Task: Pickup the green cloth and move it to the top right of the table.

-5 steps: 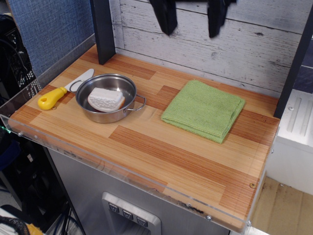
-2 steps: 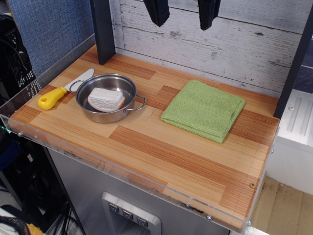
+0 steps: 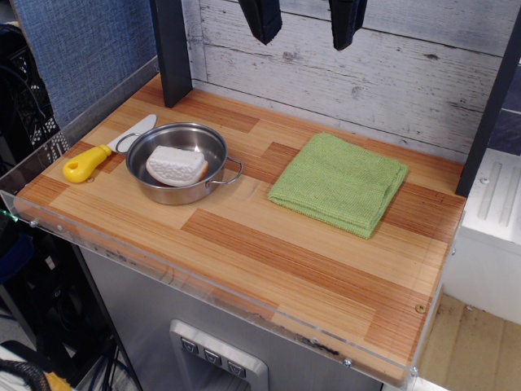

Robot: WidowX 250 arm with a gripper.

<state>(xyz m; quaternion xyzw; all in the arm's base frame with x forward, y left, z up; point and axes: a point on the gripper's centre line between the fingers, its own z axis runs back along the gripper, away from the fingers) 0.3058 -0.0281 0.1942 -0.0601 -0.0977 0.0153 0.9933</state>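
The green cloth [image 3: 339, 183] lies flat and folded on the right half of the table [image 3: 269, 269], toward the back edge near the white plank wall. My gripper [image 3: 306, 28] hangs high at the top of the view, well above the table and up-left of the cloth. Its two black fingers [image 3: 264, 19] are spread apart with nothing between them.
A steel pan [image 3: 181, 163] holding a white sponge [image 3: 175, 166] sits at the left. A yellow-handled knife [image 3: 99, 154] lies left of the pan. A black post [image 3: 169, 50] stands at the back left, another post [image 3: 492, 106] at the right edge.
The gripper rose a little and shifted slightly left from a second ago, then held still. The cloth and other things have not moved.
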